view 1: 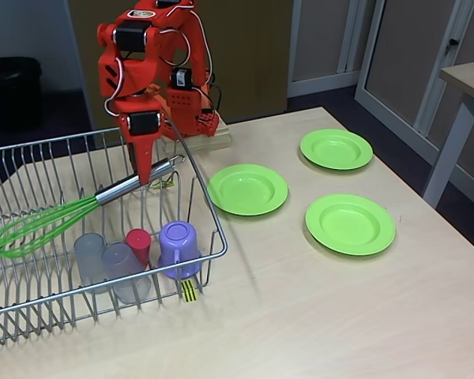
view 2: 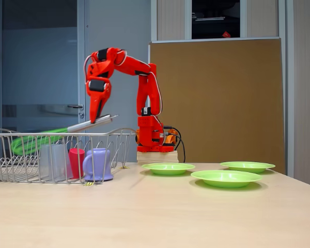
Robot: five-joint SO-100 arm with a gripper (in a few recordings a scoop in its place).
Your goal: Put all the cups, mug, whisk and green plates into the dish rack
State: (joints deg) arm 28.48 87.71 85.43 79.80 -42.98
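I'm holding the gripper [view 1: 148, 175] pinched on the slim silver handle of the whisk [view 1: 59, 216], near its free end, above the dish rack [view 1: 213, 251]. In a fixed view [view 2: 99, 120] the whisk is slanting down to the left, its bright green wire loops dipping inside the rack while the handle end is sticking up past the wire rim, so I'm judging this piece carried in but not yet let go.

Below it, the cups are already sitting in the rack's front corner: two translucent grey tumblers [view 1: 110, 264] touching each other and a shorter red one [view 1: 139, 243] just behind. The opaque lilac mug [view 1: 178, 247] is standing mouth-down beside them, next to the striped tag.

The three green plates are still lying flat on the pale wood-grain table [view 1: 300, 316]: one [view 1: 247, 189] near the rack, one [view 1: 350, 223] to its right, one [view 1: 336, 148] further back. They're glossy, round and wide-rimmed.
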